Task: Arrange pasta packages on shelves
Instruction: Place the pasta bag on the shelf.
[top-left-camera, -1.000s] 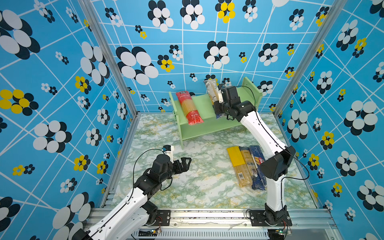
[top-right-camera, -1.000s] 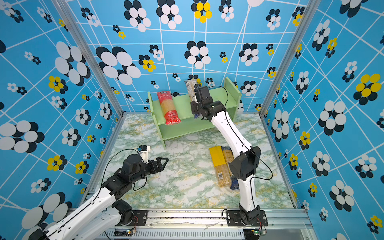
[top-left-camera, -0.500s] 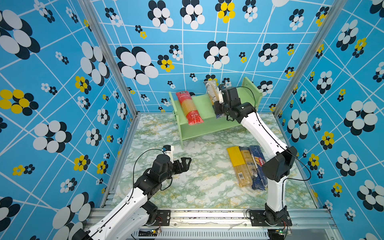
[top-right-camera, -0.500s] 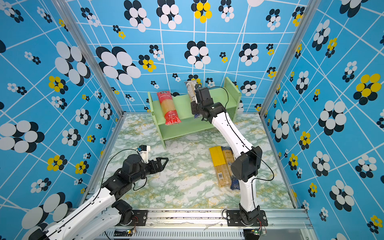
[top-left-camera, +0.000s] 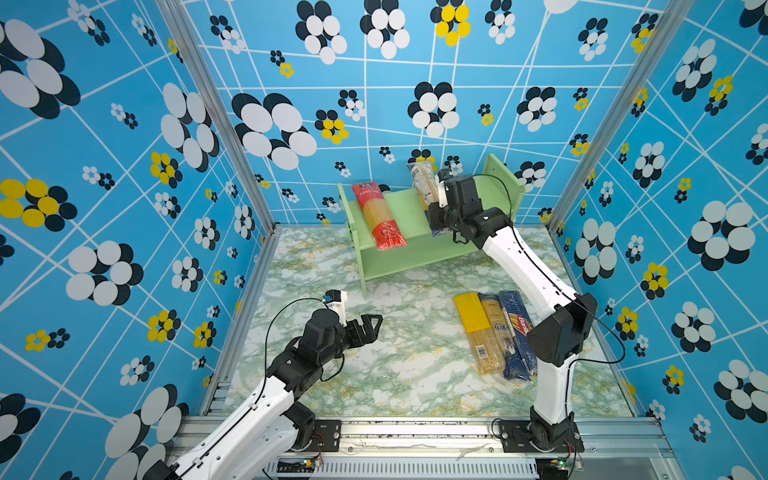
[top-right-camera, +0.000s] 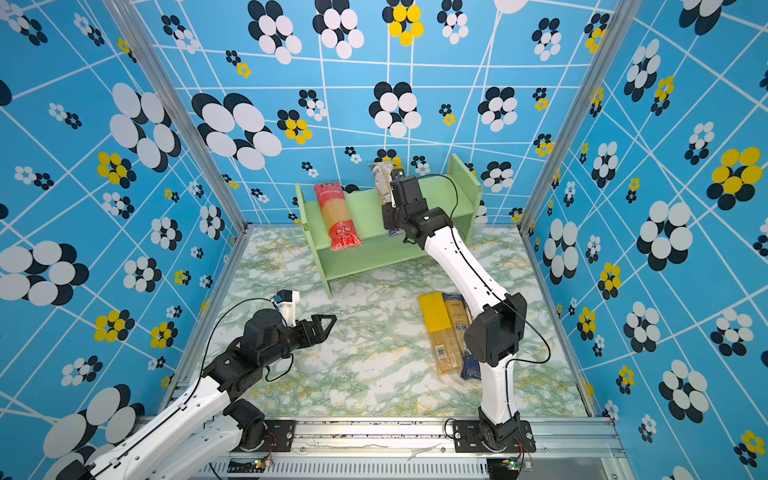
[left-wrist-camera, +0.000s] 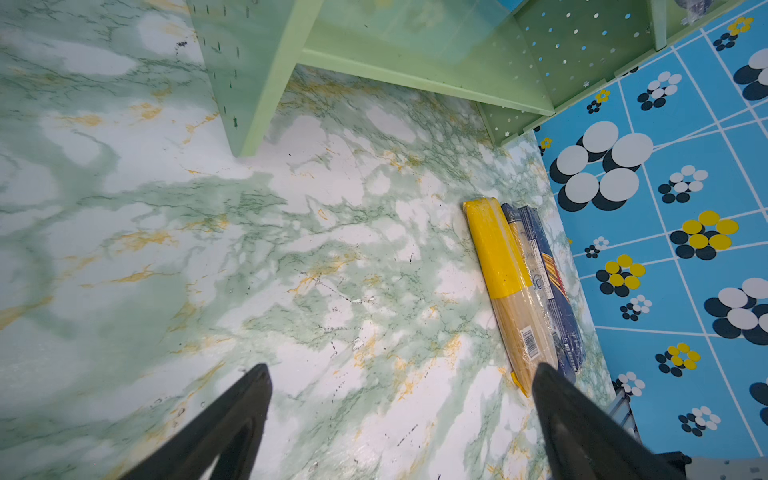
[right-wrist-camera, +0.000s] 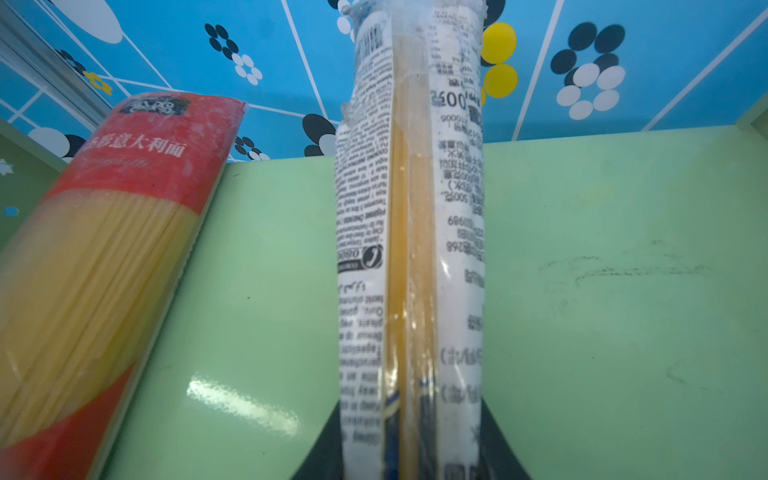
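Over glossy green shelf, right tool pinching crinkly clear pack, perhaps touching it, left tool spread.

shelf top stood bare between red pack and white-label pack, wider bare stretch reached the side panel

One pack across shelf top, three packs on table

A green-and-white marble tabletop sits between blue walls printed with black, white and yellow flowers. Metal posts stand in the back corners, and a metal rail runs along the front.
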